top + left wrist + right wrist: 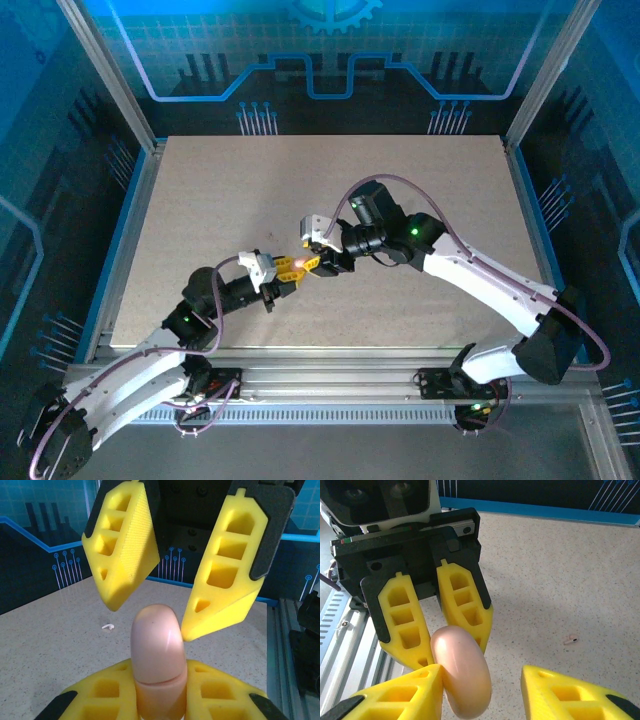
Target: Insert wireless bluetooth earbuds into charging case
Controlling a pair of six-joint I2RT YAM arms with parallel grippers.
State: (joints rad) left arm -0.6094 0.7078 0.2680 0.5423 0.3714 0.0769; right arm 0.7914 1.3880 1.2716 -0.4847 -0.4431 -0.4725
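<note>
Both arms meet over the middle of the table (200, 200), nose to nose. The left gripper (287, 269) is pinching the charging case (156, 645), a smooth pink thing shaped like a pebble, between its two yellow fingers (102, 692). The case stands up out of that grip with its rounded end pointing away from the arm. A thin seam runs across it just above the fingers, and the two halves look shut together there

The right gripper (313, 262) comes in from the opposite side with its fingers spread, one on either side of the free end of the case, and it is gripping nothing. Seen from the left wrist, one of those fingers hangs apart from the case, up and to its left. The tip of the other sits just beside the case's right flank, and I cannot tell whether it touches. From the right wrist the case (462, 675) sits low between that gripper's own two fingers, close against the left one

One earbud (571, 640) lies loose on the table, a tiny pale piece with a short stem, well apart from the case and from both grippers. From the left wrist it shows as a small pale speck (108, 626) on the bare surface, off to the left and beyond the case
</note>
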